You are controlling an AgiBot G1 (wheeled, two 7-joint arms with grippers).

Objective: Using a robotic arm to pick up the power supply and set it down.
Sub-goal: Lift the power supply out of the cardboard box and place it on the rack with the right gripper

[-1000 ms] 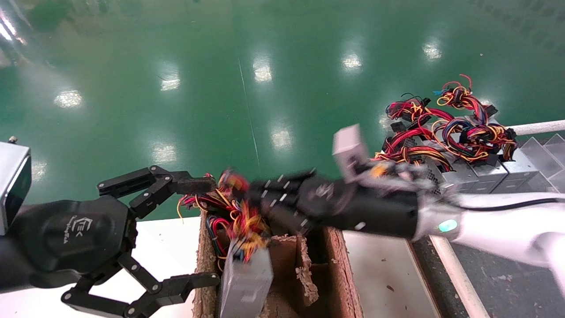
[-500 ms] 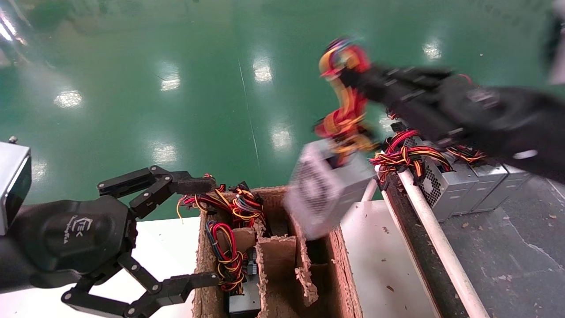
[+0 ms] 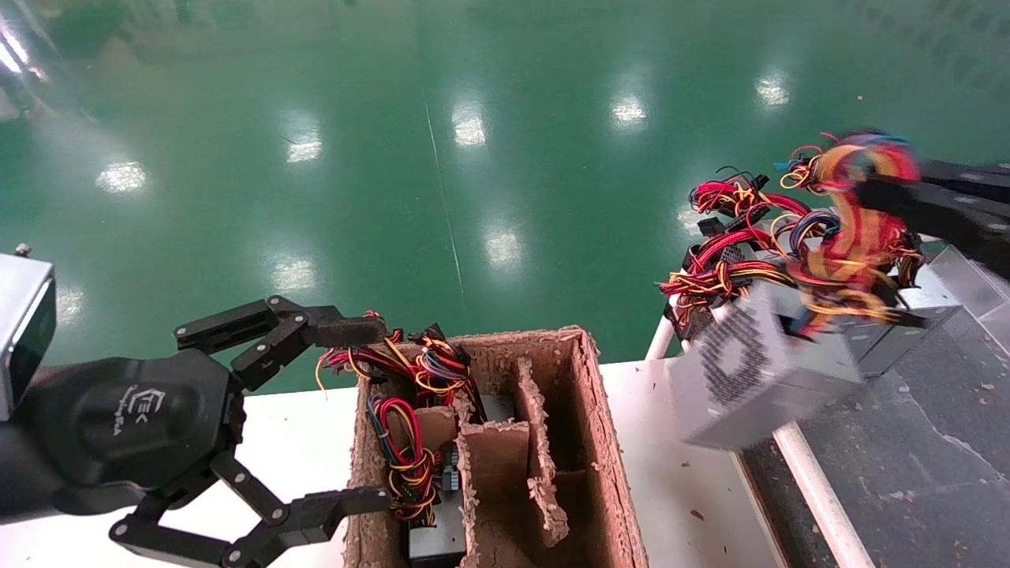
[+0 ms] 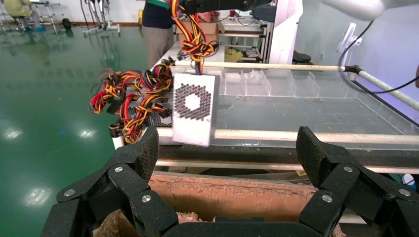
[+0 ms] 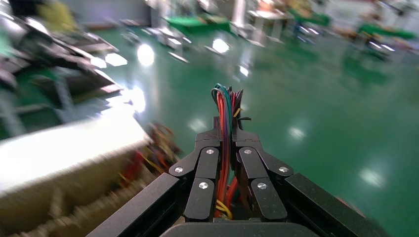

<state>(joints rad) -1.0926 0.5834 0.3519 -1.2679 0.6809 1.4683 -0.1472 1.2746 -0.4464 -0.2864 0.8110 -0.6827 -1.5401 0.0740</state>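
Observation:
A grey power supply (image 3: pixel 757 371) with a perforated fan grille hangs tilted in the air by its red, yellow and black wire bundle (image 3: pixel 856 213). My right gripper (image 3: pixel 895 189), at the far right of the head view, is shut on those wires (image 5: pixel 226 128). The unit hangs over the white rail, just in front of a row of similar power supplies (image 3: pixel 931 296). In the left wrist view the hanging power supply (image 4: pixel 193 108) shows beyond my left gripper (image 4: pixel 227 153). My left gripper (image 3: pixel 371 414) stays open and empty at the left of the cardboard box.
A brown cardboard box (image 3: pixel 588 442) with torn dividers stands on the white table and holds another unit (image 3: pixel 434 540) with coiled wires. A white pipe rail (image 3: pixel 813 489) borders a dark surface on the right. Clear plastic bins (image 3: pixel 982 276) lie to the right of the row.
My right gripper lifted the power supply out of the box by its wires and swung it up and to the right, over the rail. My left arm has not moved.

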